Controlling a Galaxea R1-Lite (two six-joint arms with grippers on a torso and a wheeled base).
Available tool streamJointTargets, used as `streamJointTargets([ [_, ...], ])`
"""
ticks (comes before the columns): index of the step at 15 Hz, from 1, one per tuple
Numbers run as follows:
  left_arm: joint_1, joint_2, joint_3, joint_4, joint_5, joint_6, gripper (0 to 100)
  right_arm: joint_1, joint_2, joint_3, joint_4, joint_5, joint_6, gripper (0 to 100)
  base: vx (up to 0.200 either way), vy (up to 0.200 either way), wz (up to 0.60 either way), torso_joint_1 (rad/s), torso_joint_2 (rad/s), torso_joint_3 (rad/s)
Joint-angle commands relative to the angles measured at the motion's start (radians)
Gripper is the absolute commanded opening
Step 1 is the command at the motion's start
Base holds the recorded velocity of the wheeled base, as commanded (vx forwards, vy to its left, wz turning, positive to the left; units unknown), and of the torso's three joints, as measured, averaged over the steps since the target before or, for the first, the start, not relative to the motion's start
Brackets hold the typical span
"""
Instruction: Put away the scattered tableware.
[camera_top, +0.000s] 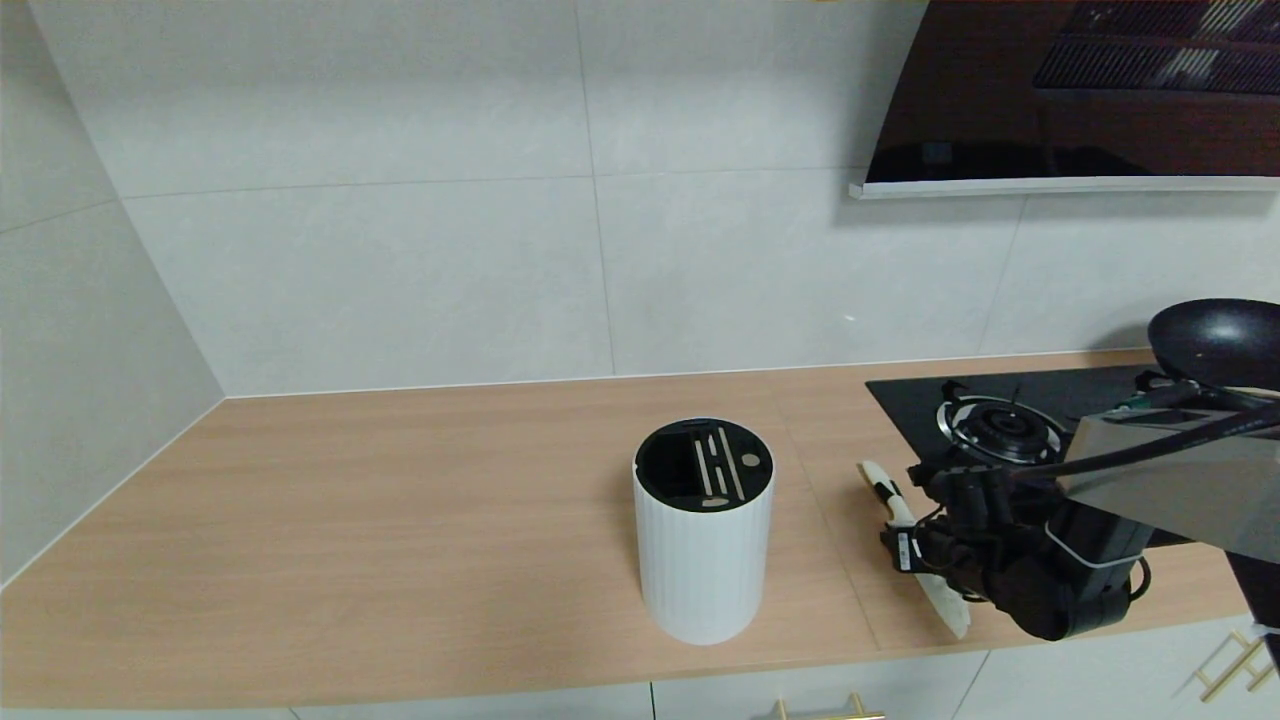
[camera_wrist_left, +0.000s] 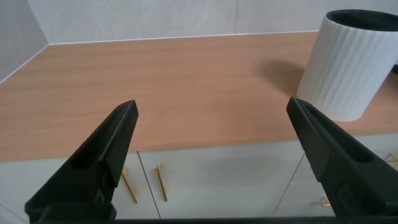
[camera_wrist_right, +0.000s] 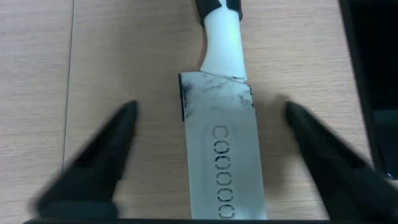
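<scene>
Wooden counter (camera_top: 400, 500) runs along the front. The left gripper (camera_wrist_left: 211, 102) is held level in front of its near edge, released and holding nothing; the right gripper (camera_wrist_right: 210, 111), fingers spread, straddles the white knife (camera_wrist_right: 221, 155), which lies flat just right of the white ribbed holder (camera_top: 705, 560); behind sit the black hob (camera_top: 1000, 420) and a dark pan (camera_top: 1215, 340); tiled wall (camera_top: 400, 250) beyond.

Holder (camera_top: 704, 560) on the countertop (camera_top: 400, 520), knife (camera_top: 898, 510) flat to its right, hob (camera_top: 910, 400) behind and right of the knife.
</scene>
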Motion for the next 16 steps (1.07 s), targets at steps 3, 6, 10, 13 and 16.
streamJointTargets([
  [3, 0.0, 0.0, 0.0, 0.0, 0.0, 0.0, 100, 0.0, 0.005, -0.001, -0.001, 0.0, 0.0, 0, 0.0, 0.0, 0.0, 0.0, 0.0, 0.0],
  [6, 0.0, 0.0, 0.0, 0.0, 0.0, 0.0, 100, 0.0, 0.006, -0.009, -0.001, 0.0, 0.0, 0, 0.0, 0.0, 0.0, 0.0, 0.0, 0.0],
  [10, 0.0, 0.0, 0.0, -0.002, 0.0, 0.0, 100, -0.001, -0.081, 0.01, 0.001, -0.001, 0.003, 0, 0.0, 0.0, 0.0, 0.0, 0.0, 0.0],
  [13, 0.0, 0.0, 0.0, 0.0, 0.0, 0.0, 100, 0.0, -0.25, 0.06, 0.018, -0.001, 0.003, 0, 0.0, 0.0, 0.0, 0.0, 0.0, 0.0],
  [16, 0.0, 0.0, 0.0, 0.0, 0.0, 0.0, 100, 0.005, -0.419, 0.086, 0.09, 0.0, 0.003, 0, 0.0, 0.0, 0.0, 0.0, 0.0, 0.0],
])
